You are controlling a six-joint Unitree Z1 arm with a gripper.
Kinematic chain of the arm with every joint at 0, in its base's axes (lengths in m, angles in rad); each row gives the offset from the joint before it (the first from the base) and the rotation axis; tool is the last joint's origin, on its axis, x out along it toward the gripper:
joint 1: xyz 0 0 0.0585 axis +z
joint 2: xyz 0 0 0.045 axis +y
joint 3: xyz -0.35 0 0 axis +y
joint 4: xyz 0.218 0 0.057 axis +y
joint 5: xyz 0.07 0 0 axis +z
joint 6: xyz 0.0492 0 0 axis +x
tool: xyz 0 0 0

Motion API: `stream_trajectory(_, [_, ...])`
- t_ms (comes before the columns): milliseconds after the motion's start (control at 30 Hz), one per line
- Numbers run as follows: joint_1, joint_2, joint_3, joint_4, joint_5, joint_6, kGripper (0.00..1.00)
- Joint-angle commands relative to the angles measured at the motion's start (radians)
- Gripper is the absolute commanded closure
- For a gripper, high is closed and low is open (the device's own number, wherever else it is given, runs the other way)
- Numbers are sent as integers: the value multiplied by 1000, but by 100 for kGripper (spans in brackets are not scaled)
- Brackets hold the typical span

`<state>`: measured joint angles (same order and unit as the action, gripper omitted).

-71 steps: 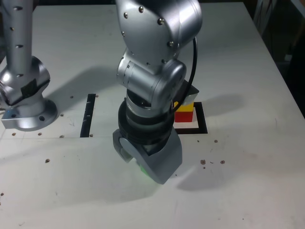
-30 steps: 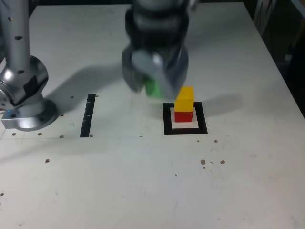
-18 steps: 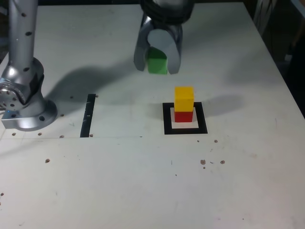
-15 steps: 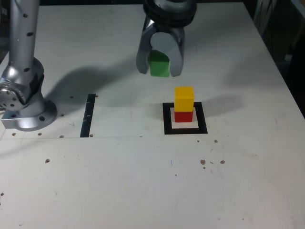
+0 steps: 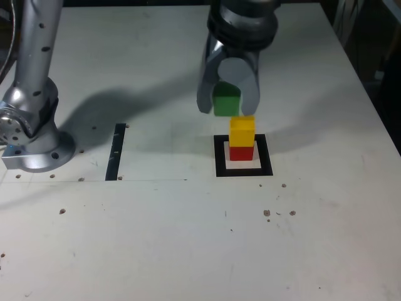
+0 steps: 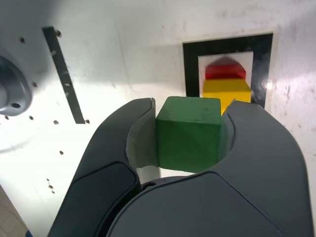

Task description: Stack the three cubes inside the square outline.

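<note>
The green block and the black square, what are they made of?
The green block looks like painted wood or plastic: smooth, plain colour, slightly dull, with crisp edges. The black square outline could be tape or paint: it looks flat and thin on the white surface, with a little shine.

The arm's base [image 5: 39,150] sits at the exterior view's left, a silver link [image 5: 39,44] rising from it and leaning slightly toward the exterior view's right; the dark wrist [image 5: 243,25] hangs near the top edge, with the grey jaws [image 5: 228,99] below it, pointing down above the tabletop, clamped on a block
</note>
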<state>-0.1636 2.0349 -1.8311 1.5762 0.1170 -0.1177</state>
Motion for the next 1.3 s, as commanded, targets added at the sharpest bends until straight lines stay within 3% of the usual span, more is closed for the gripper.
stream_trajectory(0, [-2, 12, -14, 6, -5, 0, 84])
stream_trajectory(1267, [23, 72, -51, -11, -13, 48, 80])
